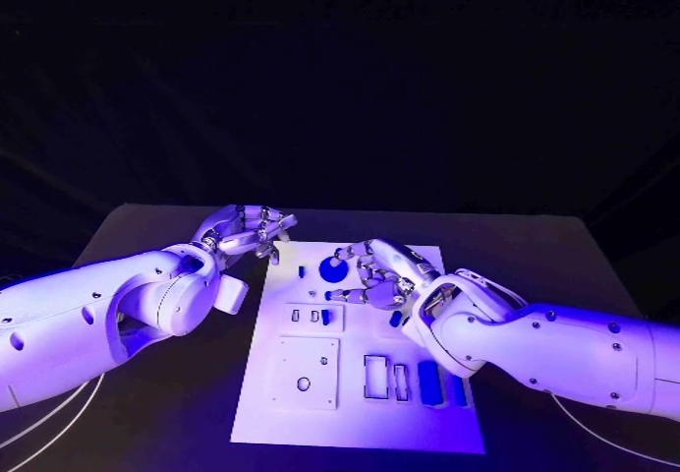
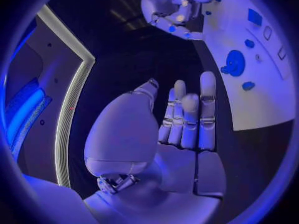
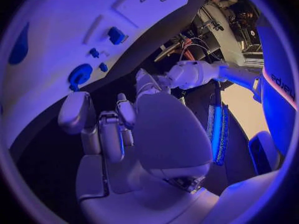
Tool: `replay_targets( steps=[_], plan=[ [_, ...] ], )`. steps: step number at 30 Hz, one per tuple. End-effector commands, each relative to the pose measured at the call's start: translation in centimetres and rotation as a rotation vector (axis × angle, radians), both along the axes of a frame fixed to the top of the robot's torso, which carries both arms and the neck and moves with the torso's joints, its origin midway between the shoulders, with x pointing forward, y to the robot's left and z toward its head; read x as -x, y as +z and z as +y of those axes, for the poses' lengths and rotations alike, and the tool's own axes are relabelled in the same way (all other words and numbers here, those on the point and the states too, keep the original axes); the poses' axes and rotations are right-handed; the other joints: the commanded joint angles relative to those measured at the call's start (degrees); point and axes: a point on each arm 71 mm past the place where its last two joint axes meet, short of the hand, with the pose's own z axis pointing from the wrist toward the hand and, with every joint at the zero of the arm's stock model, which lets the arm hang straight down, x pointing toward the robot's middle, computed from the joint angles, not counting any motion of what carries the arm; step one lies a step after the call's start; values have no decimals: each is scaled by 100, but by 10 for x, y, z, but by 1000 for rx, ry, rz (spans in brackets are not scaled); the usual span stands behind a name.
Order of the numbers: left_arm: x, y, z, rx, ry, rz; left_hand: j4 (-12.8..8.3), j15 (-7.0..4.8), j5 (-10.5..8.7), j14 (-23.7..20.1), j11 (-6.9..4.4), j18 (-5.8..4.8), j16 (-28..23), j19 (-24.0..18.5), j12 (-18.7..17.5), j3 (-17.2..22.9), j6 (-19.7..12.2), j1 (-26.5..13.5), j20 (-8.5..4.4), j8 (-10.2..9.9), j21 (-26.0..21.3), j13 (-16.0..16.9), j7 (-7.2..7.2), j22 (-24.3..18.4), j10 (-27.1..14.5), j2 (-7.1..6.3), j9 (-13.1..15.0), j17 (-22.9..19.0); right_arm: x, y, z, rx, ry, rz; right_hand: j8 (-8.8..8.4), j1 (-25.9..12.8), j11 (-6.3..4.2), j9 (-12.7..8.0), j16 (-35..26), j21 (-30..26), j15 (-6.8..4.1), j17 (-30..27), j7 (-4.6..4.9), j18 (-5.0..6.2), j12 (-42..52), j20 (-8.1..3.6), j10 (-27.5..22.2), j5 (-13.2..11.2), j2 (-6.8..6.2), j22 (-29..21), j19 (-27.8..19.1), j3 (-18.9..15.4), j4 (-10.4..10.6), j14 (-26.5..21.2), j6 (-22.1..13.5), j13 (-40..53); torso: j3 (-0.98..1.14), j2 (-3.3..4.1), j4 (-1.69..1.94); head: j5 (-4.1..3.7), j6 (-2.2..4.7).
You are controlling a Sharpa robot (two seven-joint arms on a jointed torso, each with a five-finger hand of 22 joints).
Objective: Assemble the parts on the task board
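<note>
- The white task board (image 1: pixel 362 364) is seen lying in the middle of the black table (image 1: pixel 552 246), with small blue parts spread over it: a round blue disc (image 1: pixel 334 270) near the far end and a row of upright blue blocks (image 1: pixel 428 382) near the close end.
- The left hand (image 1: pixel 244 234) is held just beyond the board's far left corner; in its wrist view the fingers (image 2: pixel 190 117) are shown straight and close together, with nothing between them.
- The right hand (image 1: pixel 380 277) is poised over the far part of the board beside the disc, its fingers curled; whether a part is pinched cannot be told.
- The step is judged to be an early pick-up; a firm hold on one part is called for next.
- The disc's raised rim (image 2: pixel 234 62) is shown more plainly by the left wrist view than by the head view.
</note>
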Motion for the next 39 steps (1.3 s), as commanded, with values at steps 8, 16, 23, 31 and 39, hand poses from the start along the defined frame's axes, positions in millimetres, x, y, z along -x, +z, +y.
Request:
replay_targets(
  steps=[8,16,23,31,39],
  plan=[
    [4,-28,-6,-483,-223,208,21,-95,-6,1065,-108,-258,978,663,1099,851,-24,-1431,-73,693,1181,599,-172,1569,61,-269,599,1610,-10,27,-42,-95,-44,-11,185,-10,-55,22,-32,-59,-69,968,-44,53,-3,-38,-39,173,120,-27,-16,77,3,459,97,-28,48,-75,1,26,-49],
    [7,-41,-22,-709,-362,298,21,-144,-2,1161,-163,-306,1036,804,1400,569,-29,-1760,-118,867,1372,815,-236,1871,92,-244,796,1747,-24,36,-77,-95,-161,4,288,-75,-68,15,-28,-52,-86,982,-55,45,6,-60,-35,424,124,-7,18,124,11,467,53,-49,63,-87,9,62,-75],
    [5,-44,-39,-796,-395,311,29,-183,-9,1213,-205,-328,1064,876,1565,412,17,-1901,-155,976,1461,995,-283,2009,195,-216,914,1813,-30,37,-86,-88,-211,17,308,-119,-69,11,-29,-50,-87,981,-56,44,7,-62,-34,456,113,-2,26,121,15,468,39,-55,65,-84,19,83,-74],
    [0,-42,-55,-846,-416,303,30,-199,-11,1394,-222,-345,1213,904,1631,138,-7,-2094,-173,1042,1518,1063,-304,2098,203,-181,1029,2195,-33,37,-87,-85,-226,20,311,-129,-69,10,-28,-49,-87,984,-55,43,9,-63,-32,461,110,0,28,120,15,469,33,-55,58,-77,0,79,-74],
    [-2,-43,-63,-884,-433,297,26,-207,-2,1425,-238,-352,1252,922,1716,59,20,-2099,-178,1121,1553,1167,-326,2154,251,-83,1113,2280,-34,36,-87,-84,-234,26,315,-141,-69,8,-37,-56,-87,965,-56,44,3,-63,-38,465,107,-5,27,119,15,464,27,-65,58,-79,8,72,-87]
  ],
)
